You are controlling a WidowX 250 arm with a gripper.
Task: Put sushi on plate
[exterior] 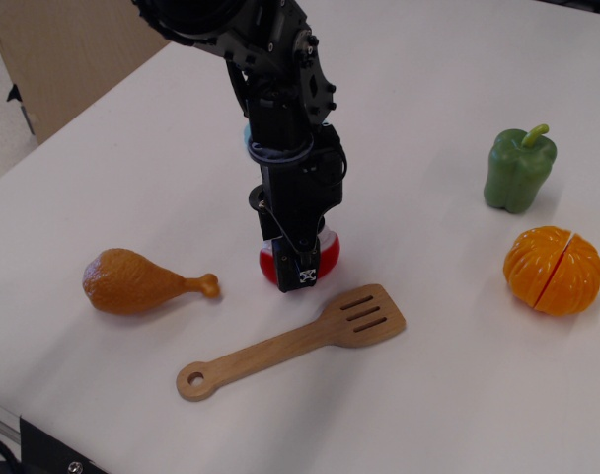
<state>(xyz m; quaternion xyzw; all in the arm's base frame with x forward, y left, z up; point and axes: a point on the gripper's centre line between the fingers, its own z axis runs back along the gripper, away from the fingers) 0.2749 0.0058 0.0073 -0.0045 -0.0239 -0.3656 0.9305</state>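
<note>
The sushi (325, 259), a small piece with red sides and a white top, sits on the white table at the centre. My gripper (298, 259) stands straight down over it, with its fingers on either side. The near finger (300, 275) covers the sushi's front, and the jaws look closed on the piece, which rests on the table. The light-blue plate (248, 136) lies behind the arm. Only a thin sliver of its left rim shows; the rest is hidden.
A brown toy drumstick (132, 281) lies to the left. A wooden spatula (295, 341) lies just in front of the sushi. A green pepper (518, 170) and a segmented orange fruit (554, 269) stand at the right. A wooden panel (73, 49) stands off the table's far left.
</note>
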